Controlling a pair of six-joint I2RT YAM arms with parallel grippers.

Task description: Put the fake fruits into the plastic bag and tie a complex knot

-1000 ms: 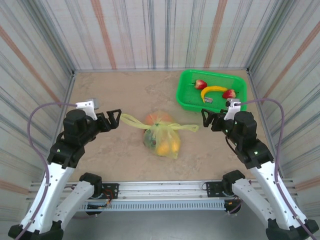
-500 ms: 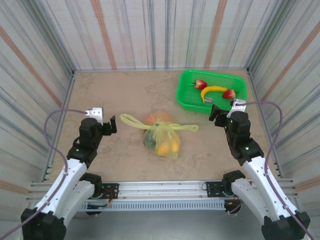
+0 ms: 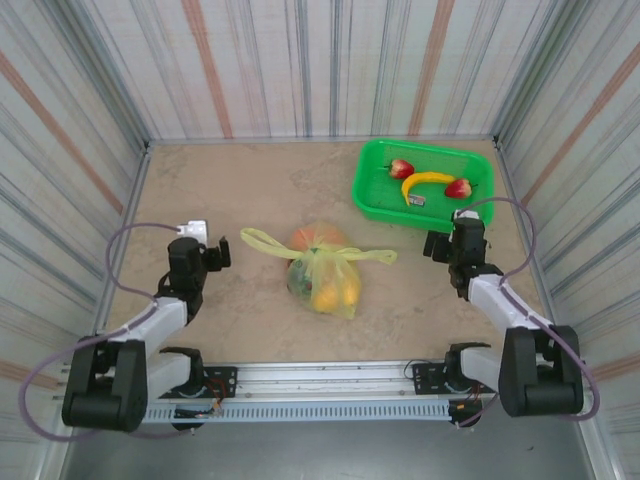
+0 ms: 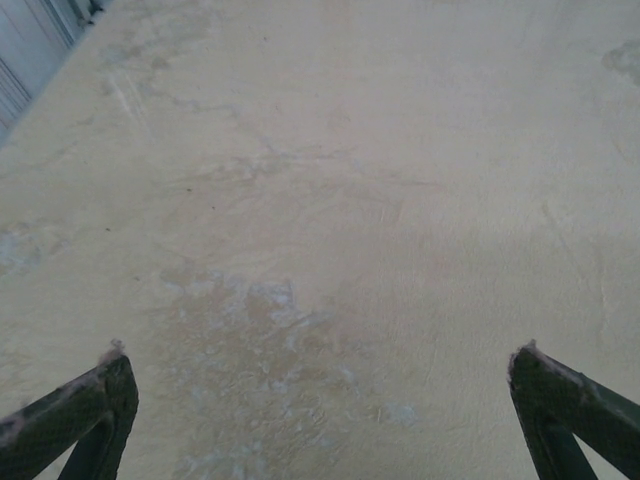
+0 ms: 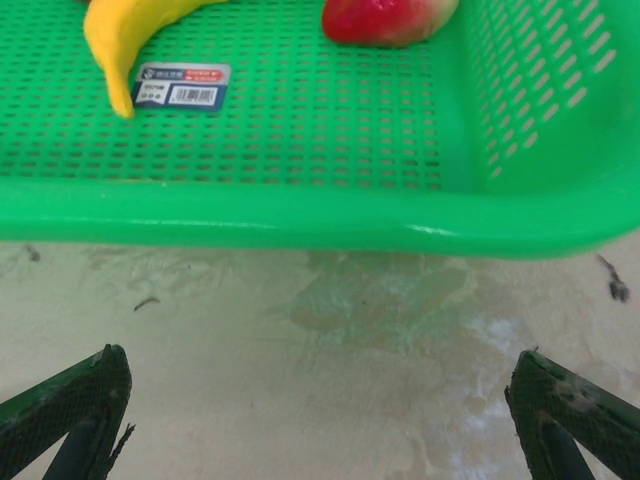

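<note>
Left claw (image 3: 222,250): jaws wide, empty, drawn back lower over the bench (image 3: 240,180) than before
Right claw (image 3: 433,245): jaws wide, empty, pulled back, just short of the bright green slotted plastic basket (image 3: 372,200)
Translucent yellow-green plastic bag (image 3: 322,268): mid-bench, unmoved, orange fruits (image 3: 330,295) inside

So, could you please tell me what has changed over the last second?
Both arms folded back and down toward their bases; the left gripper and right gripper drew slightly away from the plastic bag, both open and empty throughout. The bag, the green basket and the banana and red fruits in it did not move.
</note>
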